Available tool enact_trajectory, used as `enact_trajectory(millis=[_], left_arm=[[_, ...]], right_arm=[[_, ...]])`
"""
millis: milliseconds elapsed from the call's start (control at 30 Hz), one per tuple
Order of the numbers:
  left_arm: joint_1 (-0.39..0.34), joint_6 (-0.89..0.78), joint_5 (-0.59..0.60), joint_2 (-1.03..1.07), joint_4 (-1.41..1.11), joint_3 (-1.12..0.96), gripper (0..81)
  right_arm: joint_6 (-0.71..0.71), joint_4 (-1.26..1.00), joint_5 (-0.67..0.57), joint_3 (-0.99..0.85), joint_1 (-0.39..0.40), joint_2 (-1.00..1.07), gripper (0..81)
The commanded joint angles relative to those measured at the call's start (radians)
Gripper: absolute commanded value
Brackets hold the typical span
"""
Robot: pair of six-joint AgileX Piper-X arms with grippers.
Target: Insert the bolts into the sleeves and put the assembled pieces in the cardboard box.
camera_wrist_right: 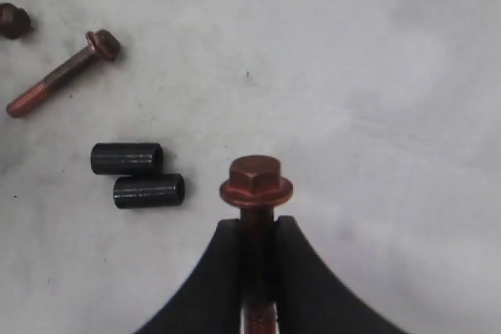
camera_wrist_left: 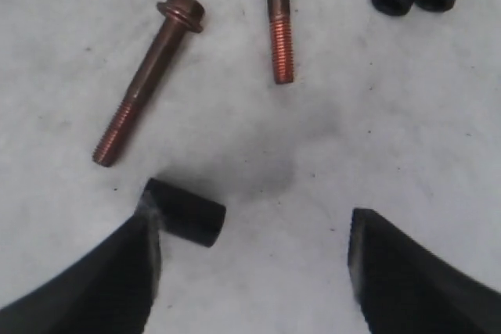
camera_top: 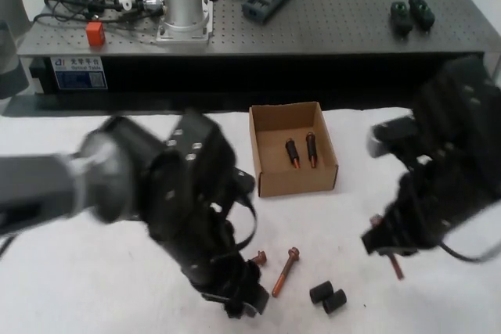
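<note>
- The white-covered table (camera_top: 438, 303) carries all the loose parts, spread flat so that either arm can come down on them.
- The cardboard box (camera_top: 297, 179) sits open-topped beyond both pincers, roughly between them. Two assembled pieces (camera_top: 292, 152) lie side by side inside, their long axes running front to back.
- The left pincer (camera_wrist_left: 250, 224) hangs low over the table with its fingers spread wide. This looks like the approach to a grasp that has not yet closed.
- The right pincer (camera_wrist_right: 257, 228) is clamped on a bolt (camera_wrist_right: 255, 181) and holds it off the table, probably ready for mating. The hex head stands clear beyond the fingertips and the shank runs back between them, in line with the fingers.
- Two loose bolts (camera_wrist_left: 149, 76) lie flat just ahead of the left pincer. One is angled with its threaded end toward the pincer, and the other (camera_wrist_left: 278, 29) also points its threads that way.
- One black sleeve (camera_wrist_left: 186, 213) lies on its side just beyond the tip of one left finger. Its long axis is slanted across the gap.
- Two more sleeves (camera_wrist_right: 127, 158) lie parallel and touching, off to one side of the right pincer.
</note>
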Motion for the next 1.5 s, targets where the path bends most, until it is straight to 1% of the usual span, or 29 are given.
enact_trajectory(millis=[0, 67, 133, 233, 300, 400, 667, 933, 1067, 1167, 1367, 1467], left_arm=[[-0.021, 0.04, 0.004, 0.023, 0.016, -0.056, 49.4], [-0.056, 0.1, -0.032, 0.049, 0.017, -0.115, 48.5], [-0.089, 0.175, -0.07, 0.078, 0.017, -0.17, 45.0], [-0.122, 0.249, -0.068, 0.139, 0.027, -0.256, 40.3], [-0.139, 0.301, -0.057, 0.184, 0.065, -0.322, 39.4], [-0.154, 0.35, -0.066, 0.259, 0.106, -0.409, 39.4], [-0.161, 0.405, -0.08, 0.417, 0.176, -0.584, 39.1], [-0.168, 0.444, -0.08, 0.459, 0.191, -0.596, 39.1], [-0.178, 0.463, -0.036, 0.459, 0.191, -0.596, 39.1], [-0.182, 0.479, -0.035, 0.459, 0.207, -0.596, 39.0], [-0.182, 0.503, -0.069, 0.459, 0.25, -0.596, 33.3], [-0.182, 0.502, -0.067, 0.467, 0.235, -0.596, 32.2]], right_arm=[[0.026, -0.006, -0.012, 0.057, -0.024, -0.088, 4.3], [0.04, -0.001, -0.012, 0.095, -0.043, -0.136, 4.3], [0.053, 0.015, -0.012, 0.127, -0.068, -0.181, 4.3], [0.067, 0.049, -0.029, 0.169, -0.099, -0.234, 4.3], [0.07, 0.059, -0.059, 0.198, -0.116, -0.266, 4.3], [0.07, 0.073, -0.079, 0.23, -0.132, -0.303, 4.3], [0.07, 0.082, -0.08, 0.248, -0.132, -0.342, 4.3], [0.07, 0.074, -0.08, 0.248, -0.132, -0.341, 4.3], [0.07, 0.07, -0.08, 0.248, -0.132, -0.341, 4.3], [0.07, 0.069, -0.08, 0.248, -0.132, -0.341, 4.3], [0.076, 0.07, -0.08, 0.248, -0.132, -0.341, 4.3], [0.09, 0.07, -0.08, 0.248, -0.132, -0.341, 4.3]])
